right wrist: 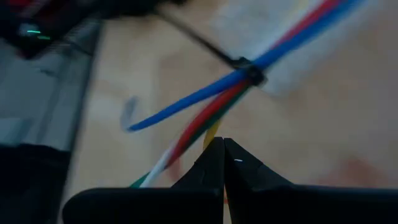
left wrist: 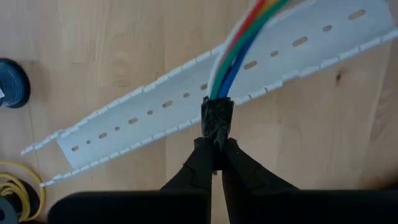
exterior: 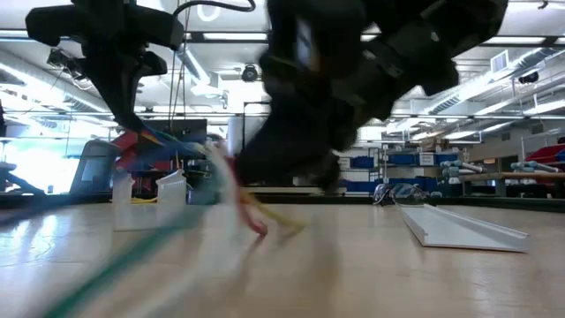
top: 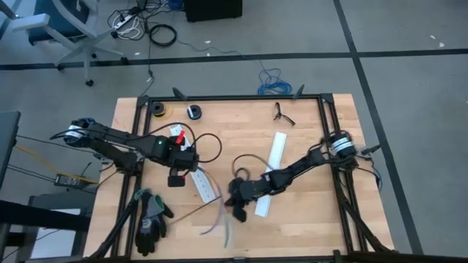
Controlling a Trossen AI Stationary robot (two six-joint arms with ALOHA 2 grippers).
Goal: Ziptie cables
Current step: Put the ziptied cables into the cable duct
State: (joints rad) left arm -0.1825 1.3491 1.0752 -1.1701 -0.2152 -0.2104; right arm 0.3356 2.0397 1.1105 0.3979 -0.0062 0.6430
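Observation:
The cables (left wrist: 239,50) are a bundle of red, green, blue, white and yellow wires, joined at one end by a black sleeve. A black ziptie (right wrist: 249,71) sits around the bundle, its tail sticking out. My left gripper (left wrist: 214,144) is shut on the bundle's sleeved end, over a white perforated strip (left wrist: 155,112). From there the cables (top: 216,215) slope down toward the near edge and their free ends lie on the table. My right gripper (right wrist: 222,144) is shut and slants down close beside the cables, right of centre (top: 238,208). My left gripper pinches the black sleeved end (left wrist: 216,118) of the bundle between its two fingertips. The fingers come from above, pointing down, in line with the wires. The bundle's held end is lifted, and the rest slopes away to the table (exterior: 115,256). Whether my right gripper's shut tips touch the wires, I cannot tell.
A second white strip (top: 274,168) lies under the right arm. Dark gloves (top: 150,215) lie near the front left. Wire spools (top: 159,109) and a small black clip (top: 282,114) sit at the far side. A black frame rail (top: 322,146) borders the table.

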